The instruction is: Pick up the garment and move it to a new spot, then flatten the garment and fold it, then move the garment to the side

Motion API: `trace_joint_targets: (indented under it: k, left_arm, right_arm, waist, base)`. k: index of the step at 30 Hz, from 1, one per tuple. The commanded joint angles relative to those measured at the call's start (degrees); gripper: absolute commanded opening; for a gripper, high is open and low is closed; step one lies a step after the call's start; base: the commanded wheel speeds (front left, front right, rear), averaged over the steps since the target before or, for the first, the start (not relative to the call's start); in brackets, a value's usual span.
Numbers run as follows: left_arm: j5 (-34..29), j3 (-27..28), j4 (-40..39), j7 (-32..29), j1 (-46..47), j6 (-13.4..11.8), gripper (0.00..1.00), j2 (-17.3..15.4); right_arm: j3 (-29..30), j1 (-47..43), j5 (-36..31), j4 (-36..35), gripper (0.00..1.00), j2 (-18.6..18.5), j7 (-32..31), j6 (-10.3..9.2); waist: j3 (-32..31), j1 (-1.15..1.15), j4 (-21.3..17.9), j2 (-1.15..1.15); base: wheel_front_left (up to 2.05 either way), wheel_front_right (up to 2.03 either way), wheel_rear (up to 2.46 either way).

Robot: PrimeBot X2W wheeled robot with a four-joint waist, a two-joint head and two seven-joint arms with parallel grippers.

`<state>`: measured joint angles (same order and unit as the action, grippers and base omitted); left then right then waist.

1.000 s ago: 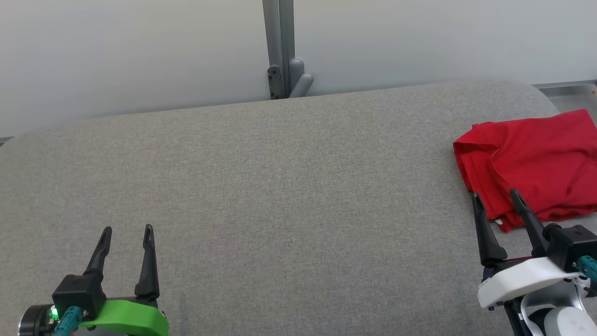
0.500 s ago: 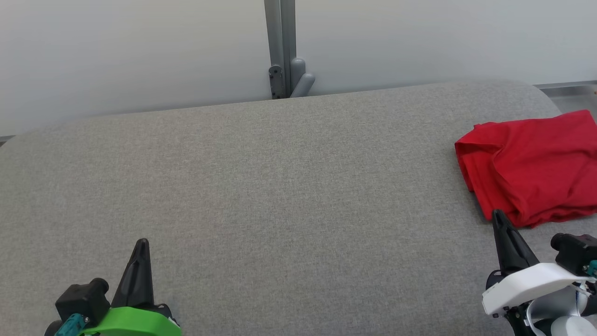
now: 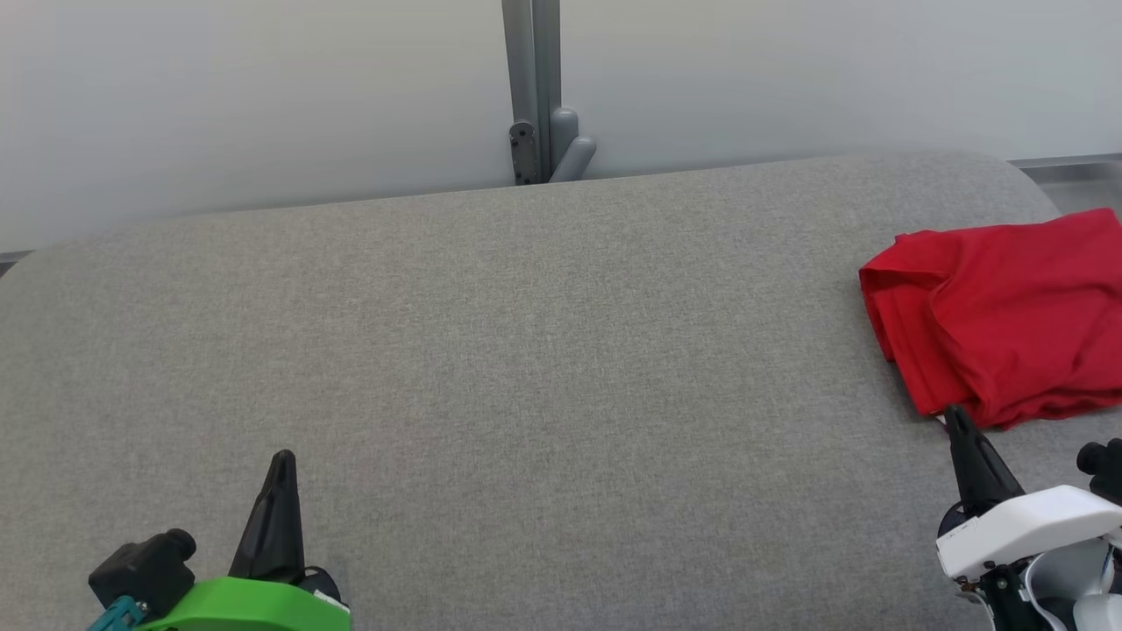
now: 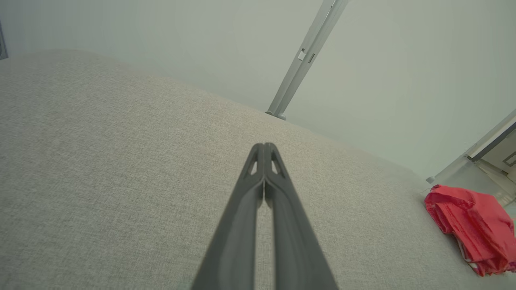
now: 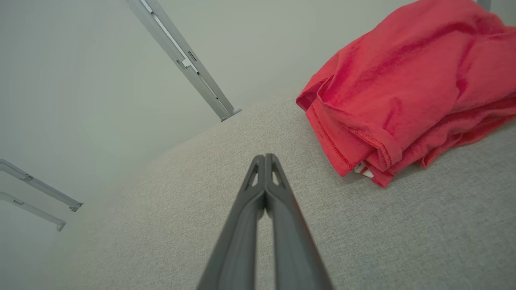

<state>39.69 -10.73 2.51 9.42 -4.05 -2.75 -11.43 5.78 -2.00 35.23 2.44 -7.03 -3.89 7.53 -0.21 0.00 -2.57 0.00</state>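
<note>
A red garment (image 3: 1008,311) lies folded in a loose bundle at the right end of the grey padded table (image 3: 526,350); I also see the garment (image 4: 471,225) far right in the left wrist view and the garment (image 5: 403,88) close up in the right wrist view, with a white label at its near hem. My right gripper (image 3: 955,419) sits just short of the garment's near edge, shut and empty, fingertips together (image 5: 265,158). At the lower left my left gripper (image 3: 282,460) is also shut with nothing in it (image 4: 264,147), far from the garment.
A grey metal post (image 3: 533,88) with a bracket stands behind the table's far edge against a pale wall. The table's right end curves off near the garment, with a metal frame (image 3: 1065,162) beyond it.
Both grippers have gone from open to shut on nothing and drawn back toward the bottom of the view. The right fingertips have pulled off the garment's near edge.
</note>
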Motion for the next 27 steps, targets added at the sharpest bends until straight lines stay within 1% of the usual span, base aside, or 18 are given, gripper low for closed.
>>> trace_joint_targets:
  k: [1, 12, 14, 27]
  left_arm:
    - [2.11, 0.27, -0.63, 0.51, 0.53, 0.54, 0.00, 0.02]
    - [10.32, 0.06, -0.61, 1.20, 0.35, 2.14, 0.00, 1.40]
    - [10.94, 0.05, -0.60, 1.25, 0.34, 2.29, 0.00, 1.51]
    - [20.01, -0.19, -0.47, 1.96, 0.14, 4.04, 0.00, 3.04]
  right_arm:
    - [0.83, 1.60, 2.45, -0.30, 0.00, -0.29, -0.67, -0.02]
    - [3.27, 2.26, 11.57, 1.42, 0.00, 0.04, -3.92, -0.02]
    - [3.49, 2.31, 12.35, 1.57, 0.00, 0.07, -4.23, -0.02]
    - [6.38, 3.19, 22.26, 3.49, 0.00, 0.58, -8.00, -0.02]
  waist:
    - [0.01, 0.00, 0.04, 0.00]
    - [0.06, 0.00, 0.32, 0.00]
    - [0.06, 0.00, 0.35, 0.00]
    - [0.13, 0.00, 0.70, 0.00]
  base:
    - [0.00, 0.00, 0.00]
    - [0.00, 0.00, 0.00]
    - [0.00, 0.00, 0.00]
    - [0.00, 0.00, 0.00]
